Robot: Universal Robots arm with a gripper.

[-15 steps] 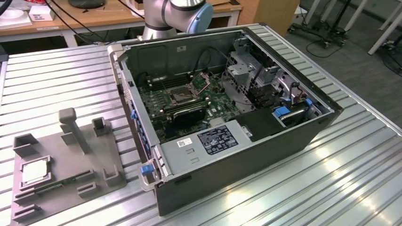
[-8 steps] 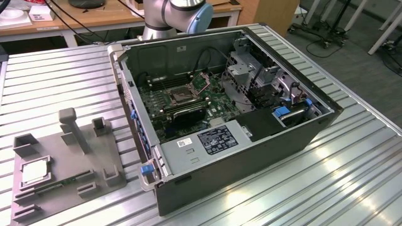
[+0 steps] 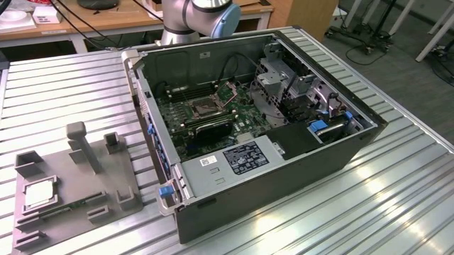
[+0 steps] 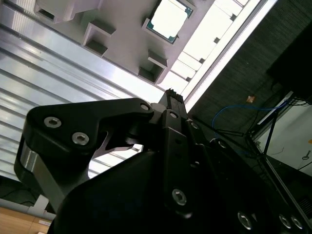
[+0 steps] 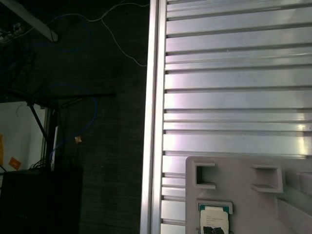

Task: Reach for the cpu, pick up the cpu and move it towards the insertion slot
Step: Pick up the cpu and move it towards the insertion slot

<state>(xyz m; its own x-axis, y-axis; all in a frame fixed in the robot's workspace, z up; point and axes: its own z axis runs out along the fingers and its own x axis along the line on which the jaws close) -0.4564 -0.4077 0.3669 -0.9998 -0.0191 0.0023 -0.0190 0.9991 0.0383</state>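
The cpu (image 3: 39, 194) is a silvery-white square chip lying flat in a recess of the grey plastic tray (image 3: 74, 178) at the exterior view's lower left. Both wrist views look down on it, the cpu (image 4: 168, 18) on the tray (image 4: 122, 41) in one and the cpu (image 5: 214, 220) at the tray's (image 5: 234, 170) edge in the other. My black gripper (image 4: 170, 97) hangs well above the table, apart from the chip and holding nothing that I can see. The insertion slot (image 3: 206, 109), a silver-framed square socket with a dark centre, sits on the motherboard inside the open computer case.
The open computer case (image 3: 284, 159) lies on the ribbed aluminium table (image 3: 397, 202), with the arm's base (image 3: 191, 21) behind it. A green memory stick (image 3: 67, 207) lies in the tray, and a tall grey post rises from it. The table edge (image 5: 152, 122) drops to dark floor.
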